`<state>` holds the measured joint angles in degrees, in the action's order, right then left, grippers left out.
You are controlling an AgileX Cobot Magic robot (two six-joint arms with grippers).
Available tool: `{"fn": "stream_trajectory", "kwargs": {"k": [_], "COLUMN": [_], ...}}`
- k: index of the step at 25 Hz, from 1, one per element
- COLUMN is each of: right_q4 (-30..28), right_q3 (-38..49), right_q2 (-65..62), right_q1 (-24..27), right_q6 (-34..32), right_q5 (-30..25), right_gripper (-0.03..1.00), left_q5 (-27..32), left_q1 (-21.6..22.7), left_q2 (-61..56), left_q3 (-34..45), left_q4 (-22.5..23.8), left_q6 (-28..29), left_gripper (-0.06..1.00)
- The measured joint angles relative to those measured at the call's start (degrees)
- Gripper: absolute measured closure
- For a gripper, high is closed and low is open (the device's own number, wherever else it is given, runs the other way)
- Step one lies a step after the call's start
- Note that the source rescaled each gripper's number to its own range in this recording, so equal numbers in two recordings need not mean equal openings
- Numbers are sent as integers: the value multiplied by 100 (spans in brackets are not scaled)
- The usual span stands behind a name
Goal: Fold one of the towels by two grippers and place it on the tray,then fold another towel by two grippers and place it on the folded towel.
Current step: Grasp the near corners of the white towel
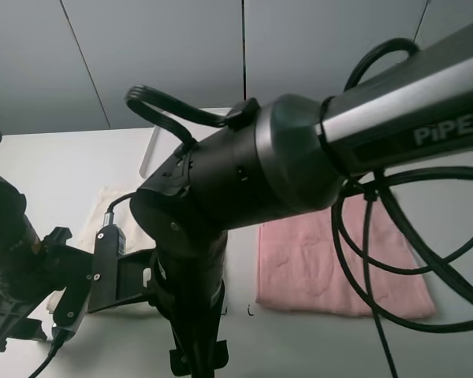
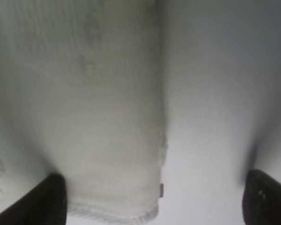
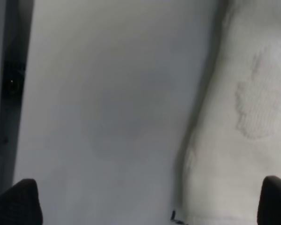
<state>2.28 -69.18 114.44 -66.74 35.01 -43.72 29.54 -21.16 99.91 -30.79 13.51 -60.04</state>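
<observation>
Since both claws are spread wide and empty, what matters for the coming pinch is how the cream towel point(image 1: 102, 213) lies against each pair of fingers. It sits flat on the table point(image 1: 55, 165) at the left of the scene, well apart from the pink towel point(image 1: 339, 264) on the right and nearer than the tray point(image 1: 148, 153), whose rim only just shows behind the big arm. In the left wrist view, the left gripper point(image 2: 157, 204) straddles a corner of the cloth, one finger over terry and the other over bare table. In the right wrist view, the right gripper point(image 3: 147, 204), having reached across the middle, straddles the opposite side edge in the same way. Each towel edge runs roughly crosswise to the line between the fingers, so the cloth appears to lie between the two arms, with each arm nearest its own side. Whether either still needs a short drop onto its near corner is unclear, as the exact height above the cloth cannot be told.
</observation>
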Motion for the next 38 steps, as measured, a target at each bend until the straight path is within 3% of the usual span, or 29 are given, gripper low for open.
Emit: {"fn": "stream_trajectory", "kwargs": {"k": [13,19,38], "right_q4": [-639,-510,-267], "right_q3": [-101,-101,-110], "right_q2": [420,471,697], "right_q1": [39,338,350], "right_q6": [-178,-281,-285], "right_q5": [-123,-88,42], "right_gripper": [-3,-3,-3], "left_q5": [-4,-4,-4], "left_q1": [0,0,0], "left_q2": [0,0,0], "left_q3": [0,0,0], "left_q4": [0,0,0], "left_q6": [0,0,0], "left_gripper": [-3,-3,-3]}}
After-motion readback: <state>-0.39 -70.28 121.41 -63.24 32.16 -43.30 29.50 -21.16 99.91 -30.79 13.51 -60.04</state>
